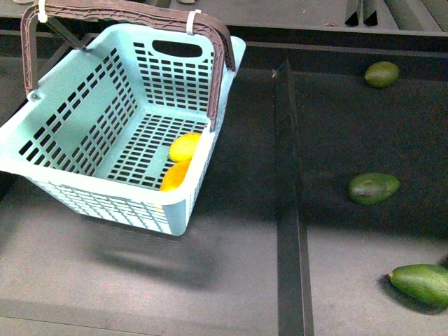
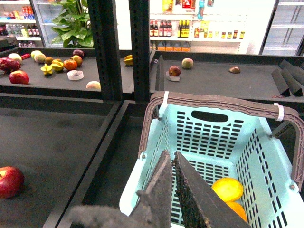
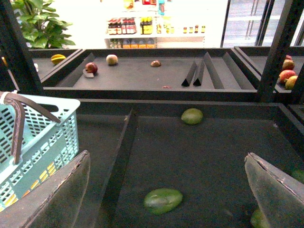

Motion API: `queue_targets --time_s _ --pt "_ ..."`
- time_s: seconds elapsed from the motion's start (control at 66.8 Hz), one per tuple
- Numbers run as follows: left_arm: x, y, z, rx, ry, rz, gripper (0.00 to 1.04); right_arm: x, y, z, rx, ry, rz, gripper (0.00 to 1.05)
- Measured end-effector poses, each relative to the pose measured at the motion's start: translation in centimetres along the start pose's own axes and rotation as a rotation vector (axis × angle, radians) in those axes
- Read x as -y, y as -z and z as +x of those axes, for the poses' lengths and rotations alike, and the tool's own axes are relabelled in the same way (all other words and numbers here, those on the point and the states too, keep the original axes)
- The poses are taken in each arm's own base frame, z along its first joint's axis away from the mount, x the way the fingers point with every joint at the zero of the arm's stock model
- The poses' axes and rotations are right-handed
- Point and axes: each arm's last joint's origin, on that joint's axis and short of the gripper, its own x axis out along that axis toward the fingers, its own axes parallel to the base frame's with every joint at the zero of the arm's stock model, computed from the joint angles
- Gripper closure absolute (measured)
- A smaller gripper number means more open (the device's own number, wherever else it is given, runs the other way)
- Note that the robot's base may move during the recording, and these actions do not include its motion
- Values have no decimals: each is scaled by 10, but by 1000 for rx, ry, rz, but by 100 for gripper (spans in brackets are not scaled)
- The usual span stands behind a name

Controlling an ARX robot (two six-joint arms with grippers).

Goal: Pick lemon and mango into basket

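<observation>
The light teal basket (image 1: 105, 105) with its brown handle (image 1: 126, 12) fills the left of the front view, tilted, its shadow falling on the dark shelf below. Inside, against its right wall, the pale yellow lemon (image 1: 185, 147) lies just behind the more orange mango (image 1: 175, 176). In the left wrist view my left gripper (image 2: 170, 155) is shut, nothing between its fingers, over the basket (image 2: 209, 128); the lemon (image 2: 228, 188) and mango (image 2: 239, 210) lie to one side of it. My right gripper (image 3: 166, 154) is open over the neighbouring shelf bay, holding nothing. Neither gripper shows in the front view.
Several dark green oval fruits (image 1: 381, 73) (image 1: 374, 187) (image 1: 422, 283) lie in the right bay, past a raised divider (image 1: 287, 175). One green fruit (image 3: 163, 200) lies below the open right fingers. A red apple (image 2: 9, 181) sits in the bay left of the basket.
</observation>
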Motion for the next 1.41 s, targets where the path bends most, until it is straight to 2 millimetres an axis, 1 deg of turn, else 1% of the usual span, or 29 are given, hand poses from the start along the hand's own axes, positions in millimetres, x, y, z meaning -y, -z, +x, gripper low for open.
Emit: queue_targets --time_s 0.12,0.479,1.063,1.123,1.168,1.407 --pt "0 1 -11 -5 -1 0 101 0 0 0 0 0 0 9" --pt "0 -6 -29 18 0 0 101 0 0 0 0 0 0 9" --pt "0 -6 -46 22 0 0 101 0 0 0 0 0 0 9" --pt "0 -2 -52 -13 -1 0 101 0 0 0 0 0 0 9" --pt "0 -3 -56 8 0 0 101 0 0 0 0 0 0 9" --pt "0 -3 -57 16 0 0 101 0 0 0 0 0 0 9"
